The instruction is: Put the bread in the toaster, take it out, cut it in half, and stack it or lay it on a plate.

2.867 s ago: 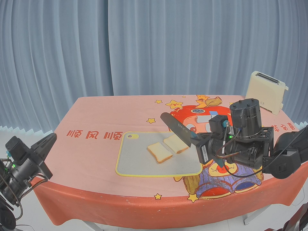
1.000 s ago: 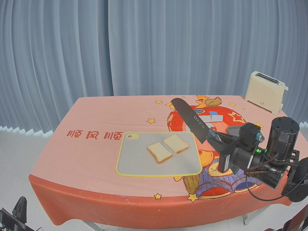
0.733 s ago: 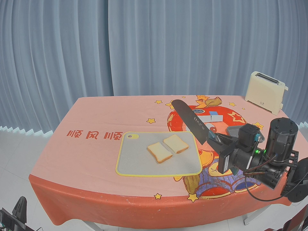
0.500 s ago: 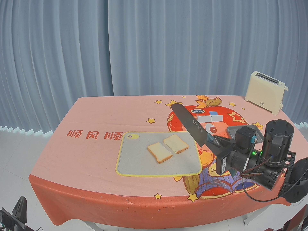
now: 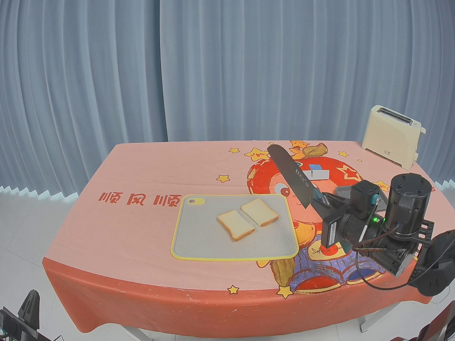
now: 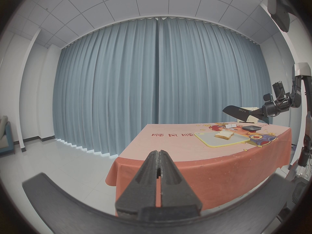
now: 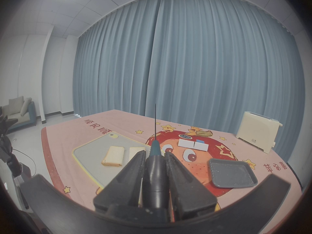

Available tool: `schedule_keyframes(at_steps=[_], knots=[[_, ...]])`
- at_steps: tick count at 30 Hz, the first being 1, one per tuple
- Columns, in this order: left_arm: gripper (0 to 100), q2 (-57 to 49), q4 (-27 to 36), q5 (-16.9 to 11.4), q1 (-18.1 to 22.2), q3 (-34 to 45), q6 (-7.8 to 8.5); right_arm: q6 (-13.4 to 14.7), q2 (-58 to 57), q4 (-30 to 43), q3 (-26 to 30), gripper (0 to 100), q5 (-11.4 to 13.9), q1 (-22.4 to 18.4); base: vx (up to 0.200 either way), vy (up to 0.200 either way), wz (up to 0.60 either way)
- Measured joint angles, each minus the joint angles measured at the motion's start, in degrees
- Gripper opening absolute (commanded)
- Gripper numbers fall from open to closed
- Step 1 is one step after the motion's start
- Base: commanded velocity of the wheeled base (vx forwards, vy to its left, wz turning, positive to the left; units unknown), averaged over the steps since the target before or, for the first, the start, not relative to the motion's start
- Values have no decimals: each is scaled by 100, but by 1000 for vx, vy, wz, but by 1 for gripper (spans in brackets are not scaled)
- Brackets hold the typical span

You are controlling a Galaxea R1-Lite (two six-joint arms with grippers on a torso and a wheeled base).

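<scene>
The left gripper (image 6: pixel 159 156), fingers closed on nothing, hangs low at the near left. The right gripper (image 7: pixel 155 160) clamps the black-bladed kitchen knife (image 5: pixel 291 174), raised to the right of the grey yellow-rimmed cutting board (image 5: pixel 204 237), where the two toasted bread halves (image 5: pixel 235 224) lie. I think the knife should be laid flat, clear of the dark grey rectangular tray (image 7: pixel 232 173) beyond.

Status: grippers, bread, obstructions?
Right gripper shut on knife, aloft beside cutting board. Left gripper shut, off table. Bread halves side by side on board, unobstructed.

We see two toasted bread halves (image 5: pixel 235 225) side by side on a grey yellow-rimmed cutting board (image 5: pixel 204 235), our right gripper (image 5: pixel 327 204) clamping a black-bladed knife (image 5: pixel 291 174) aloft beside it.
</scene>
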Motion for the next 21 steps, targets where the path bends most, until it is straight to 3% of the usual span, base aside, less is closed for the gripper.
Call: schedule_keyframes(at_steps=[6,21], knots=[[0,5,0,0,0,0,-2,49,48,-11,-77,0,-30,-33,0,0,0],[0,11,0,2,0,0,-2,117,91,0,-165,0,-435,-82,0,0,0]])
